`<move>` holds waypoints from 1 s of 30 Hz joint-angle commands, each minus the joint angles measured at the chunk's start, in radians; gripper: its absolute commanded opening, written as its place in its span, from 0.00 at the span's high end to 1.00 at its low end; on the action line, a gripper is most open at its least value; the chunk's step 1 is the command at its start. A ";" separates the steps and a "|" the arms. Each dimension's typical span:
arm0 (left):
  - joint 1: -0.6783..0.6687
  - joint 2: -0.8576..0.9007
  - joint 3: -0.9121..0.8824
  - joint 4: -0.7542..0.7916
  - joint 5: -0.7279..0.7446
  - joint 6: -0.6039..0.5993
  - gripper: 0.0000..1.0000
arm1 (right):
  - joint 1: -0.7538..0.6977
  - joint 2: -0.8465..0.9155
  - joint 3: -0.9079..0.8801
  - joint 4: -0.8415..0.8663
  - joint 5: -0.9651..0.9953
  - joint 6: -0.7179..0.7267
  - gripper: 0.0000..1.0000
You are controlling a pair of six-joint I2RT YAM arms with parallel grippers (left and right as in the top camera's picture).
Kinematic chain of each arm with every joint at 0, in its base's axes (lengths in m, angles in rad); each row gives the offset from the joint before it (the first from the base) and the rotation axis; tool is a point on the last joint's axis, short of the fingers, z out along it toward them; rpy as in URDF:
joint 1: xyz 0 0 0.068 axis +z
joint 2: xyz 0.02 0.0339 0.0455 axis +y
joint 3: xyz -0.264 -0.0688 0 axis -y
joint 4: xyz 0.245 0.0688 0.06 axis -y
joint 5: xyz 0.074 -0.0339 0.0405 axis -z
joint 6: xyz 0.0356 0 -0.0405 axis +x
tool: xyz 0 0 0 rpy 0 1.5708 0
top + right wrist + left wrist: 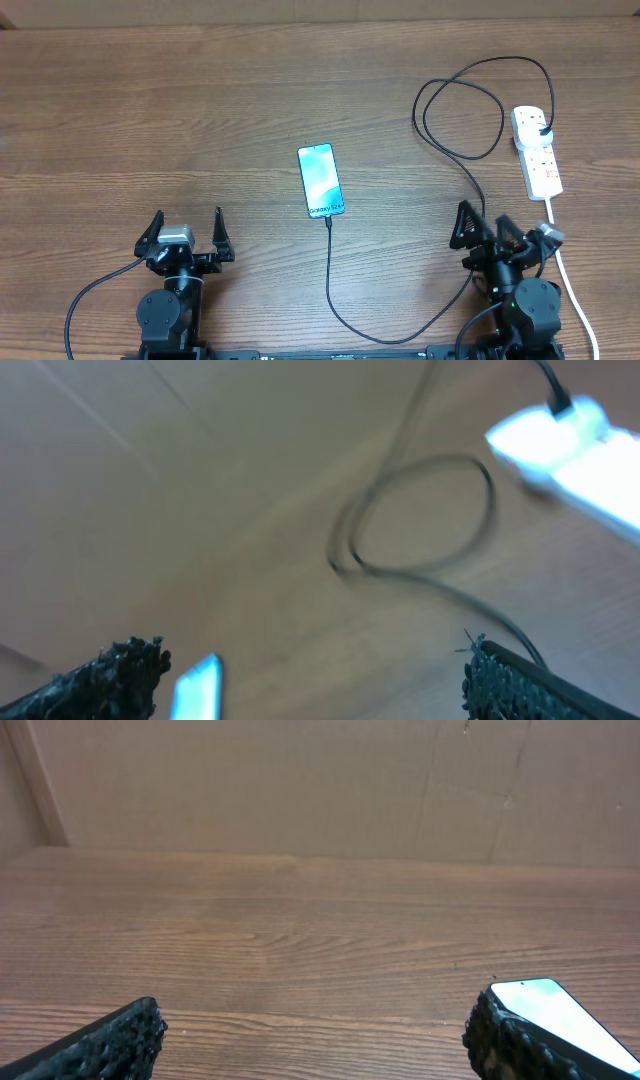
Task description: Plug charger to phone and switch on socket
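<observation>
Left gripper [188, 218] sat well above the table [200, 90], jaws wide apart, nothing between them. Its wrist view showed both fingertips [120, 1038] spread with bare wood between, and the phone [560, 1015] just past the right-hand finger.

Right gripper [483, 222] also had its jaws spread wide and held nothing. Its wrist view was blurred but showed both fingers [115, 672] with a clear gap between.

Phone [321, 181] lay flat, screen up and lit, ahead of and between the two grippers, nearer the left one's right side.

Charger [331, 285] ran from the phone's near edge back toward the arm bases, curved across to the right gripper's base, passed by its left finger, then went out ahead into a loose double loop [420, 510]. Connector tip met the phone's near edge; couldn't tell if it was fully seated.

Socket [536, 152] lay ahead of the right gripper and off to its right, well apart from it. White plug [544, 130] sat in the far outlet. Switch position was too small to read. White cord [575, 295] trailed back past the right gripper's right side.
</observation>
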 commanded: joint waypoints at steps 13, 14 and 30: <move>0.007 -0.011 -0.002 0.000 0.005 0.014 0.00 | -0.006 -0.013 -0.122 0.364 0.007 -0.009 0.00; 0.007 -0.011 -0.002 0.000 0.005 0.014 0.00 | -0.006 -0.013 -0.122 0.364 0.007 -0.009 0.00; 0.007 -0.011 -0.002 0.000 0.005 0.014 0.00 | -0.006 -0.013 -0.122 0.246 0.012 -0.010 0.00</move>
